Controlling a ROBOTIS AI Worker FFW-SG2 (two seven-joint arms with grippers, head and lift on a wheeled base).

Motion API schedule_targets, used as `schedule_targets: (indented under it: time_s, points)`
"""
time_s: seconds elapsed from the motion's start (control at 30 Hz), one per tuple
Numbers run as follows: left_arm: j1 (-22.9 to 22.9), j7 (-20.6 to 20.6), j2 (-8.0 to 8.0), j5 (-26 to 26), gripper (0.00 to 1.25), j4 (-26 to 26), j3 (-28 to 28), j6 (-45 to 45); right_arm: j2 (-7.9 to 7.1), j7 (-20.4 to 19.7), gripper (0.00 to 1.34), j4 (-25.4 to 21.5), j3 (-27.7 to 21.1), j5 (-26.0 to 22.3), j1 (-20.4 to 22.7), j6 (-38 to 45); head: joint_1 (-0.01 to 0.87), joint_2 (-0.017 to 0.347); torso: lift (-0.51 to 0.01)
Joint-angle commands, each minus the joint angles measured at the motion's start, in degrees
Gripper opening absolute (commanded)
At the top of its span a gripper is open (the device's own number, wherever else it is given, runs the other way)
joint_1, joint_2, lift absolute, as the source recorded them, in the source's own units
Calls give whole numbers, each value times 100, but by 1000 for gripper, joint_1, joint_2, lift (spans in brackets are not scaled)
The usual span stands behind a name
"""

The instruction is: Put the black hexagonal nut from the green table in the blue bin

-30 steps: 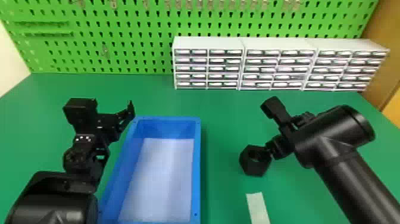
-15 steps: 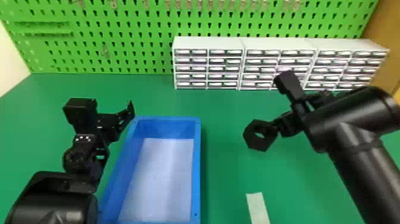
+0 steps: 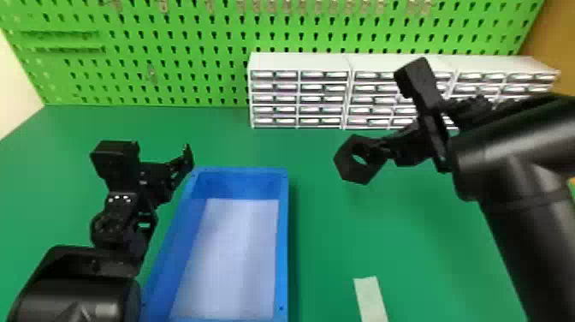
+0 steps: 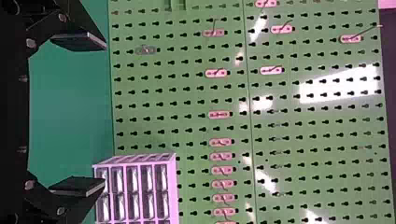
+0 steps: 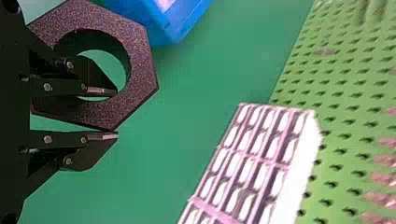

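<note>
The right gripper (image 5: 116, 113) has raised the nut (image 3: 357, 172) and carried it farther out over the table (image 3: 325, 257), fingers clamped on its wall, one through the hole; the nut hangs right of the bin (image 3: 282, 240); pickup looks done, leaving a leftward carry; the left gripper (image 4: 105, 114) is parked left of the bin, fingers apart.

Beyond the right hand (image 3: 375, 150), three white small-drawer units (image 3: 299, 62) stand side by side on the green desk (image 3: 325, 257), in front of a green pegboard (image 3: 179, 47). The pegboard spans the back from well left of that hand to past its right, with rows of dark slots and hooks (image 4: 219, 114) on it. A pale wall (image 3: 15, 94) rises far to the hand's left, a brown panel (image 3: 552, 43) beyond its right. Bright reflections (image 4: 345, 84) lie across the pegboard.
</note>
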Motion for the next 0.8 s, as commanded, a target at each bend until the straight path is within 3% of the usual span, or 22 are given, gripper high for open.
schedule_targets:
  time_s: [0.0, 0.17, 0.3, 0.77]
  points:
    - [0, 0, 0, -3, 1006, -2, 0, 0, 99, -3, 347, -213, 43, -196, -42, -95, 686, 52, -97]
    - [8, 0, 0, 6, 1006, -2, 9, 0, 170, -29, 347, -380, 16, -451, -33, -236, 686, 52, -97]
    - [17, 0, 0, 14, 1005, -2, 9, 0, 249, -275, 347, -424, -28, -935, 2, -376, 686, 52, -97]
    - [8, 0, 0, 14, 1005, -2, 9, 0, 451, -557, 344, -433, 236, -1550, -59, -675, 686, 52, -97]
